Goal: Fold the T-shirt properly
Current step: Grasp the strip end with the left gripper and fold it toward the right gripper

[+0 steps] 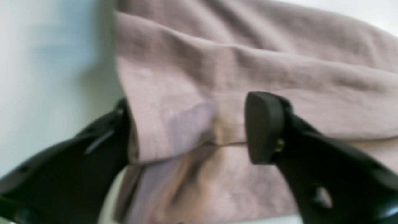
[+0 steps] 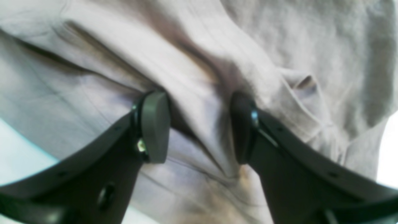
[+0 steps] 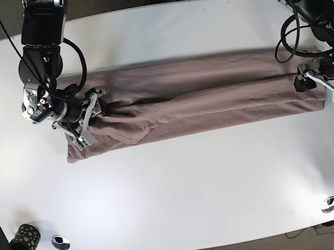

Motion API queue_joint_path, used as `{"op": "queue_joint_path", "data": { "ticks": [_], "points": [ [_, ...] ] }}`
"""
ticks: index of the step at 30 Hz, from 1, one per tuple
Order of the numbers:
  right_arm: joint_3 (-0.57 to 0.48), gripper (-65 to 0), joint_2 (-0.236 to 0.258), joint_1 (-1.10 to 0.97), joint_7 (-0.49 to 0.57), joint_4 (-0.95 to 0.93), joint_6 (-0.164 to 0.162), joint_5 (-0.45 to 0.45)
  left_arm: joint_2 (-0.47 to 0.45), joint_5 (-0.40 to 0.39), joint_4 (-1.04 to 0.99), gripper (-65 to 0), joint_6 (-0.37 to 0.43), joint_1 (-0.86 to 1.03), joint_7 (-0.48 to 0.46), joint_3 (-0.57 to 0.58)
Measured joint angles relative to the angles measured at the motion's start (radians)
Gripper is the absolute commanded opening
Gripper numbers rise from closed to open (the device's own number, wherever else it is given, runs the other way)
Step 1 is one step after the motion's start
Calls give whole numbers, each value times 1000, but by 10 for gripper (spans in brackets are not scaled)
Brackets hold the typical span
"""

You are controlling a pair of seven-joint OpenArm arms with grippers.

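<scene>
The T-shirt (image 3: pixel 195 105) lies as a long strip on the table (image 3: pixel 182 185). Both grippers, left gripper (image 1: pixel 189 127) and right gripper (image 2: pixel 199 127), are spread around its ends. A thin pinch could slip out.

My T-shirt (image 3: pixel 201 104) lies as a long brown band across the white table (image 3: pixel 183 191); my right gripper (image 3: pixel 90 114) and left gripper (image 3: pixel 310 81) meet its ends.
</scene>
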Motion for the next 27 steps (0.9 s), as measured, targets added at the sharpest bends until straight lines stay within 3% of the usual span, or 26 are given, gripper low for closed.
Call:
{"op": "queue_joint_path", "data": {
  "ticks": [2, 5, 14, 22, 27],
  "points": [
    [0, -358, 0, 0, 0, 0, 0, 0, 12, -5, 0, -500, 0, 3, -7, -3],
    [0, -358, 0, 0, 0, 0, 0, 0, 19, -3, 0, -600, 0, 3, -2, -2],
    [0, -358, -1, -4, 0, 0, 0, 0, 36, 40, 127, -607, 0, 48, 59, 13],
    [2, -358, -22, -14, 14, 4, 0, 3, 58, 35, 501, -607, 1, 150, 55, 309],
    [3, -358, -24, -16, 15, 4, 0, 8, 138, 70, 617, -607, 0, 187, 50, 455]
  ]
}}
